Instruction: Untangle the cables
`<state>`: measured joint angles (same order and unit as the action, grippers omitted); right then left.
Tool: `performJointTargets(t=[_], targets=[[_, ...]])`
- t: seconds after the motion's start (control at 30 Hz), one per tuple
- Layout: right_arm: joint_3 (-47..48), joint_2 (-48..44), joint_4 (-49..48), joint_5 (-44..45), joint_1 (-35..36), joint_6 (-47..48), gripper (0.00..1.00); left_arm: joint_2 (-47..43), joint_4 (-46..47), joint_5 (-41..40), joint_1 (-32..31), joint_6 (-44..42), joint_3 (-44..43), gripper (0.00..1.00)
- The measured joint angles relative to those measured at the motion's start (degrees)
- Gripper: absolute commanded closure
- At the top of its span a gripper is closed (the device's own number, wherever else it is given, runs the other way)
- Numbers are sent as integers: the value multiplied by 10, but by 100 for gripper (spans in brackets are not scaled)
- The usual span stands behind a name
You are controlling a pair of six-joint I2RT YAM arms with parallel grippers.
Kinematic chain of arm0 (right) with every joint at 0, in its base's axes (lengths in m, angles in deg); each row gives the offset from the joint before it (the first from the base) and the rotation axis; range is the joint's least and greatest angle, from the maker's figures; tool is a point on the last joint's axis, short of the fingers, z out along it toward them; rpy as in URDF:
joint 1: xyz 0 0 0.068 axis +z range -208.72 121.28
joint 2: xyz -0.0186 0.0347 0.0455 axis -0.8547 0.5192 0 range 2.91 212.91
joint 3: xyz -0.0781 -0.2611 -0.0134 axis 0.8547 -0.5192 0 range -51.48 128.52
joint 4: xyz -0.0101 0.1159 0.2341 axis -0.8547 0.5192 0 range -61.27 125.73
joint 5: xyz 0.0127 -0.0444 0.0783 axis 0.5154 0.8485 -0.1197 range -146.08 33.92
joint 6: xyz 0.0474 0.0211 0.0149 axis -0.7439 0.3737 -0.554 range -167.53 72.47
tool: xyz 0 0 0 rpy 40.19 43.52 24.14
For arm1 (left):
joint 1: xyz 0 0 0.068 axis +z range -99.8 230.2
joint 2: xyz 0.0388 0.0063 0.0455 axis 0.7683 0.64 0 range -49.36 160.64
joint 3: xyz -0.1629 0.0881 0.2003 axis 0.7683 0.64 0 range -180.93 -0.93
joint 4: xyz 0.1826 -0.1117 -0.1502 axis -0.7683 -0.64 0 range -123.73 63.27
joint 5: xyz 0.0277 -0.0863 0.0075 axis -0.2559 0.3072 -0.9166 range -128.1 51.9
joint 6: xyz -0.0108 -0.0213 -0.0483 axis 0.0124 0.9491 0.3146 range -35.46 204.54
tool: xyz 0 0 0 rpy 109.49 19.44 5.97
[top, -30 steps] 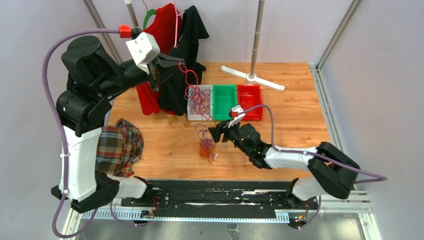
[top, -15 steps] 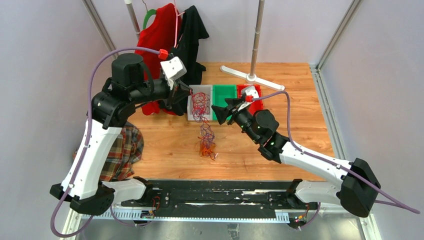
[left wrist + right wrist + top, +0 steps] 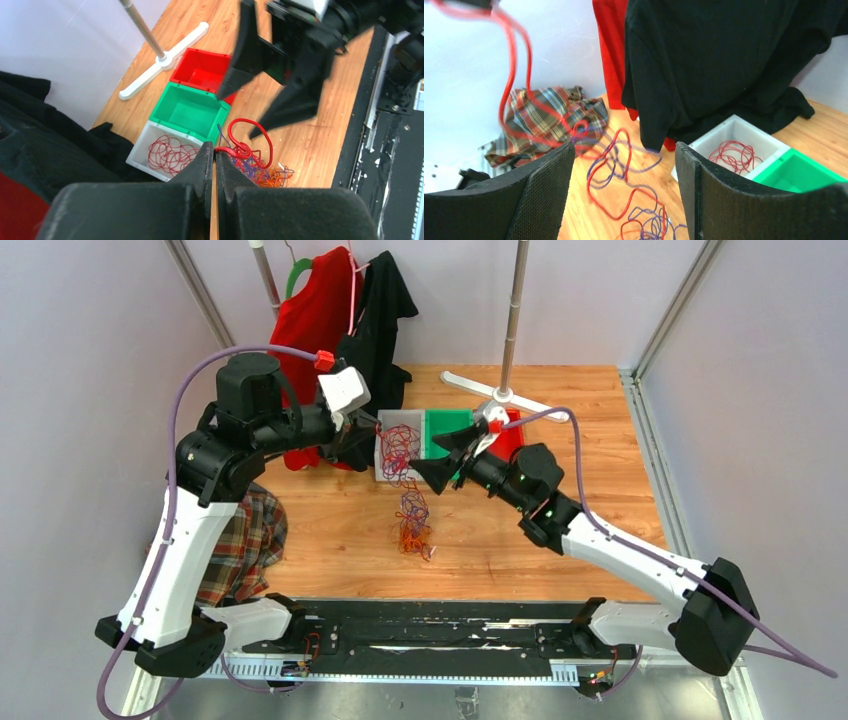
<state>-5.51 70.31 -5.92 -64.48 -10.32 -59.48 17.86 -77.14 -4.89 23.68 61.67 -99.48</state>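
**Cable tangle – red strand lifted, right tool unclosed**

Top view: The cables (image 3: 412, 528) lie as a red, orange and purple heap on the worktop (image 3: 330, 520), about mid-width, on the near side of the white bin (image 3: 380, 468). The row of bins runs white, then green bin (image 3: 450, 422), then red bin (image 3: 512, 440), from left to right. A string of loops rises from the heap toward the left tool (image 3: 372, 428), which hangs over the white bin's left edge. The right tool (image 3: 440, 455) hangs just right of that string, fingers spread wide. A plaid cloth (image 3: 240, 540) lies at the worktop's left edge.

Left wrist view: The left tool (image 3: 215, 152) has its fingers pressed together, pinching one red cable (image 3: 245, 145) at a knotted loop. Below it lies the orange and purple heap (image 3: 267, 175). The white bin (image 3: 136, 154) holds separate red loops. The green bin (image 3: 190, 107) and red bin (image 3: 200, 75) are beyond it. The right tool (image 3: 236, 115) is opposite, fingers apart, tips near the red loop; contact cannot be judged.

Right wrist view: The right tool (image 3: 624, 147) is wide open and grips nothing. The red cable (image 3: 511, 65) drops from the upper left and its loops pass beyond the gap between the fingers. A black shirt (image 3: 724, 60) hangs behind the white bin (image 3: 711, 131).
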Motion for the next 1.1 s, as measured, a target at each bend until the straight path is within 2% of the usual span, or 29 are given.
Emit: performJointTargets(t=[0.2,0.33,0.63,0.9,0.97,1.1], targets=[[71,40,1,-205,-122,-72,28,0,-27,45,-1,-45,0,100],[128,69,24,-299,-156,-82,28,-2,-37,75,-2,-75,0,100],[203,139,27,-461,-116,-98,26,6,-40,111,-3,-126,-1,100],[213,177,-11,-519,-83,-138,28,22,-42,124,-3,-139,-2,100],[222,188,-17,-524,-80,-144,32,22,-42,127,-3,-140,-2,100],[236,211,-34,-531,-69,-161,48,22,-42,130,-3,-142,-6,100]])
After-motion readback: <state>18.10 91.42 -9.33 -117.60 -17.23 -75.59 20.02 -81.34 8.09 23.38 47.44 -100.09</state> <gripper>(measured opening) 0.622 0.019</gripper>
